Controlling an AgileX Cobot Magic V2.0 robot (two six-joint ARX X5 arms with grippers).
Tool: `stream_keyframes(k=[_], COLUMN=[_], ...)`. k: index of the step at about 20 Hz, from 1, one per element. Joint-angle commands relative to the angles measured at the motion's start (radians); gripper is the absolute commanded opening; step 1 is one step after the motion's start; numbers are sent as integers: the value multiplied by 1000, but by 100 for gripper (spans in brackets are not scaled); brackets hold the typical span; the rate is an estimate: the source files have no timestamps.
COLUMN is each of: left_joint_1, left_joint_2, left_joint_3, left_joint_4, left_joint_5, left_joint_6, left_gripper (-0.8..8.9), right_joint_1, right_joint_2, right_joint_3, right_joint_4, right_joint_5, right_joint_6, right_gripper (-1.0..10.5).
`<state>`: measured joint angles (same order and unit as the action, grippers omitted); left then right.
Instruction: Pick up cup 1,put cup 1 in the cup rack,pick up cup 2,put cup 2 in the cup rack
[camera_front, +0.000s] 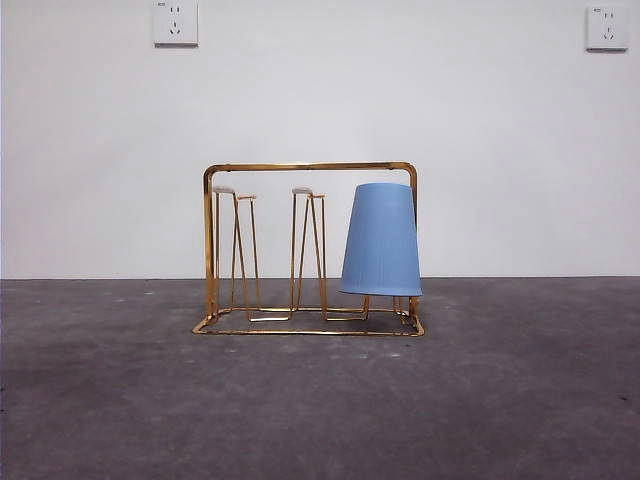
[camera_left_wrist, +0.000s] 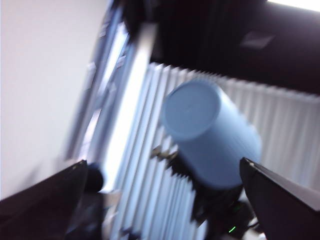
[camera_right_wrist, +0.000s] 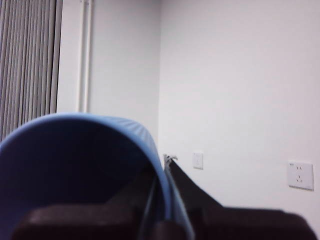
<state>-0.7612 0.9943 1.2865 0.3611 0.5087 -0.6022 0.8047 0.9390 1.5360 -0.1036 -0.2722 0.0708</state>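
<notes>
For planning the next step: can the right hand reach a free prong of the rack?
Probably yes: the right hand holds a blue cup by its rim, and two rack prongs stand bare beside the other cup.

We find the table (camera_front: 110, 400) to be a dark grey, mottled surface running level across the front view to the foot of a white wall. The only item we see resting directly on it is the gold wire cup rack (camera_front: 310, 240), standing upright on its flat base near the middle, toward the wall. Its rounded rectangular frame rises above narrow upright prongs. A blue cup (camera_front: 381, 240) sits upside down over the prong at one end, its rim hanging just above the base and clear of the table.
</notes>
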Motion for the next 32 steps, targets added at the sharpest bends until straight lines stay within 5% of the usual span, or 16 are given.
stream_keyframes(k=[1,11,26,32], left_joint_1=[-18,-79,-87,-87], left_joint_2=[46,170,197,197], left_joint_3=[-6,-6,-6,-6], left_joint_4=[165,379,473,475], left_joint_5=[20,9,-42,-48], left_joint_6=[-133,-187,-188,-187], left_gripper=[545,544,528,209], right_joint_1=[0,1,1,1], right_joint_2=[13,54,147,154], right_joint_3=[-9,-9,-9,-9], right_joint_4=[12,89,122,133], right_joint_5=[-6,-39,-50,-54], right_joint_6=[-4,-3,-11,-11], right_gripper=[-11,-12,-11,-11])
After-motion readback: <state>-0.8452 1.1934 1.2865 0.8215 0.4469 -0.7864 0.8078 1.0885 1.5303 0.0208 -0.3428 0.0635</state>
